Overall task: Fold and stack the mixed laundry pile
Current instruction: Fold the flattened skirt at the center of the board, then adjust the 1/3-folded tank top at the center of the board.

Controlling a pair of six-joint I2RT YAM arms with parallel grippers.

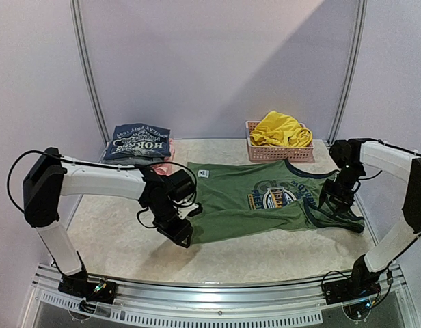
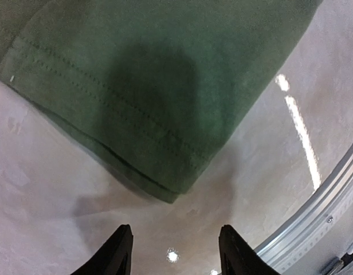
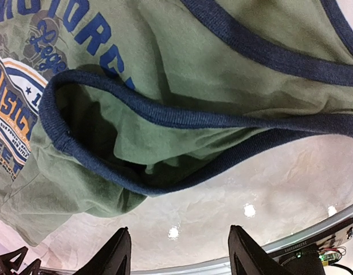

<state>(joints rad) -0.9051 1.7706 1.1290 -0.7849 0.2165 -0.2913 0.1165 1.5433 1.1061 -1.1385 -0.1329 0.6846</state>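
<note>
The left tool [image 2: 173,252] hangs with its fingers spread and nothing between them, just below a hem corner [image 2: 159,166] of the olive-green shirt [image 2: 153,69] in its wrist view. Bare bench [image 2: 50,189] shows in the gap. The right tool [image 3: 179,252] is likewise unclenched and empty, poised short of the dark-trimmed armhole [image 3: 165,116], which lies rumpled across the middle of its frame.

From above, the shirt is spread logo [image 1: 279,197] up across the centre of the bench, with a tool at each end. The step in hand looks like the shirt's fold, already begun. Next, each tool probably has to drop onto its edge, pinch the cloth and carry it over.

The yellow shorts [image 1: 280,128] lie in the pink basket [image 1: 282,153] at upper right, and a folded dark-blue garment [image 1: 137,141] sits at upper left.
</note>
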